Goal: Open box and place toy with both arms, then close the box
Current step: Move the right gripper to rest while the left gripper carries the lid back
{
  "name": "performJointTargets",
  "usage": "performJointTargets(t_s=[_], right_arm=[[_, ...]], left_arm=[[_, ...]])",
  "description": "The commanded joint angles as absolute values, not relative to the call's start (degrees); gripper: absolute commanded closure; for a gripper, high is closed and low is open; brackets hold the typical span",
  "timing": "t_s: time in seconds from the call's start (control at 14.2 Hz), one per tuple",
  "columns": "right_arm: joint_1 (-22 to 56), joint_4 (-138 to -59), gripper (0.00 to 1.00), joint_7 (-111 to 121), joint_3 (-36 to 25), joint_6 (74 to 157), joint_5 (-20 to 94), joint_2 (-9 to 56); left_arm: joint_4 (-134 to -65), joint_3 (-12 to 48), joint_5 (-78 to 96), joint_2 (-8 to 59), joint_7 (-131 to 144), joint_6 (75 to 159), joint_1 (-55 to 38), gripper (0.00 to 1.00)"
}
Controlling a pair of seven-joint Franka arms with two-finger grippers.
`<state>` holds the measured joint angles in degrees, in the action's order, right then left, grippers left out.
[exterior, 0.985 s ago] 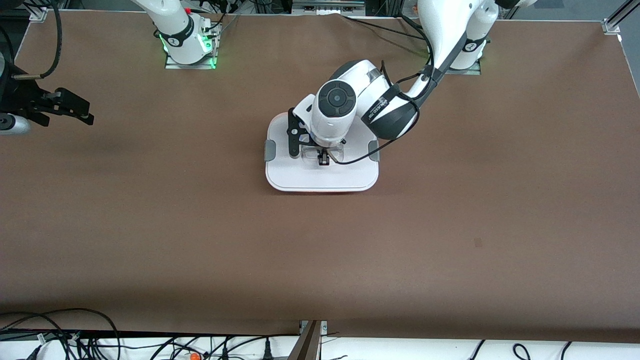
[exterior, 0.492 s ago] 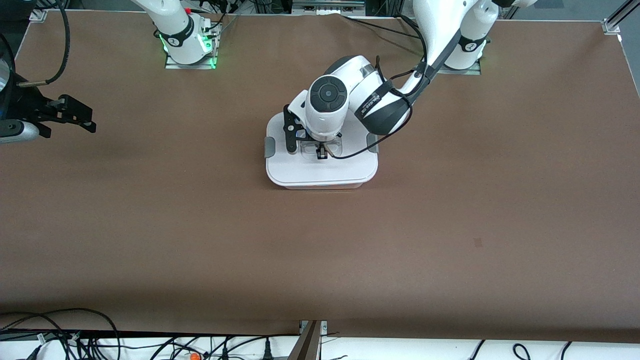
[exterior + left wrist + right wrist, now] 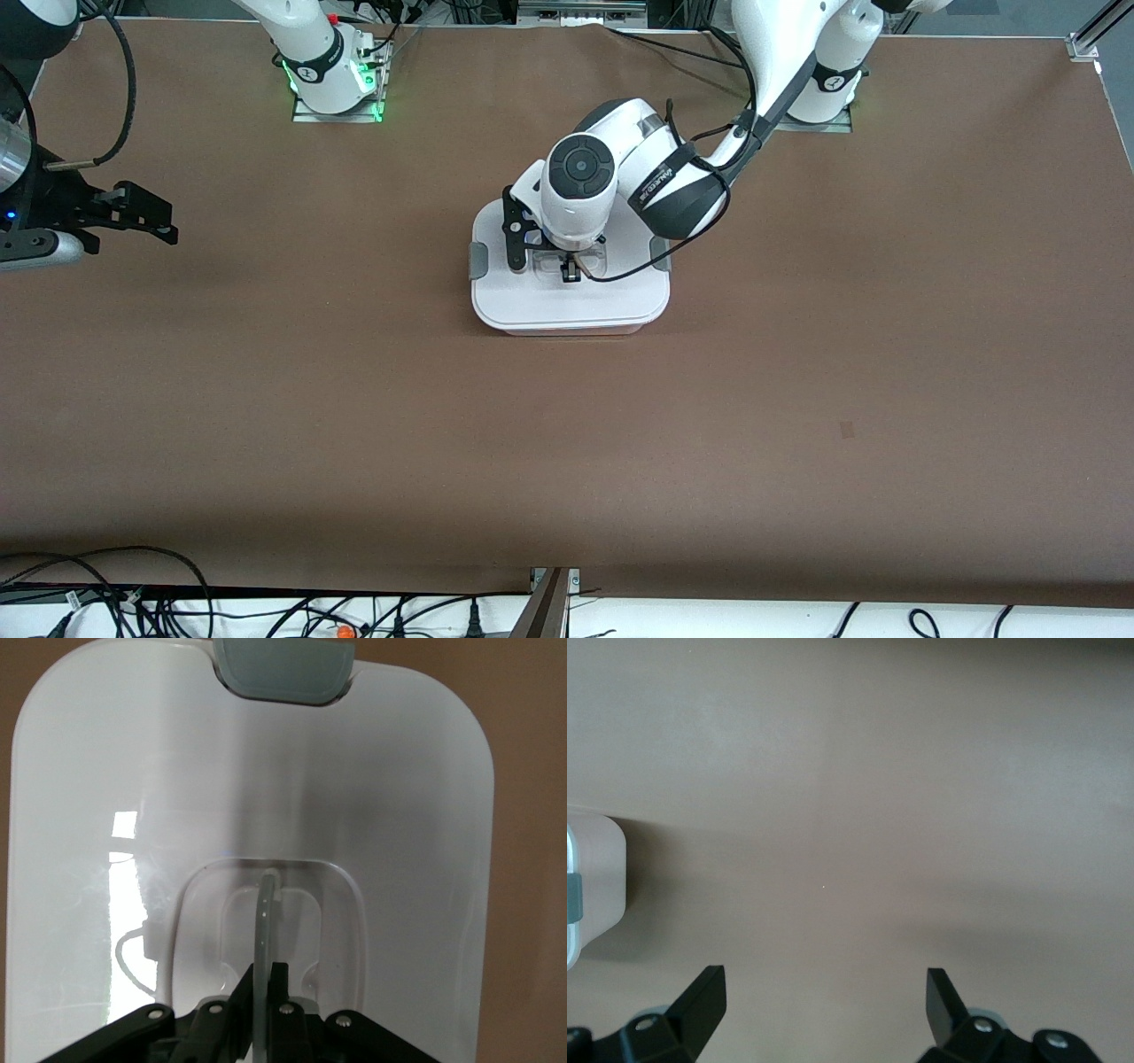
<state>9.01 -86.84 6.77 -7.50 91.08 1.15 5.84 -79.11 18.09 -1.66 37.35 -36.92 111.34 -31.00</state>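
While my left gripper (image 3: pixel 263 1010) pinches the recessed handle (image 3: pixel 265 921) of the translucent white-lidded plastic box (image 3: pixel 570 297) mid-table, I'd press straight down, then release; right gripper (image 3: pixel 824 1005) waits open, toy not visible.

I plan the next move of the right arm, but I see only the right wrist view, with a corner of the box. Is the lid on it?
Observer: Yes, the front view shows the white lid lying flat on the box.
Operator: Where is the left gripper?
Observer: Over the lid's middle, the left gripper is shut on the upright handle.
Operator: Is the toy visible anywhere?
Observer: No view shows it; your right gripper hangs open over the table at the right arm's end.
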Motion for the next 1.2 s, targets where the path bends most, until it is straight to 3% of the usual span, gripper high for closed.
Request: performJointTargets(t_s=[0.0, 1.06, 1.13], right_arm=[[9.5, -85.5, 0.00, 6.9, -7.8, 90.5, 1.6, 6.2], [9.6, -85.4, 0.00, 6.6, -7.8, 90.9, 1.6, 6.1], [9.6, -85.4, 0.00, 6.6, -7.8, 90.9, 1.5, 6.1]], left_arm=[[-79.6, 18.1, -3.9, 37.2, -36.4, 110.4, -32.2, 1.00], [-79.5, 18.1, -6.9, 37.4, -40.6, 106.5, -32.6, 1.00], [-79.2, 18.1, -6.9, 37.4, -40.0, 106.5, -32.6, 0.74]])
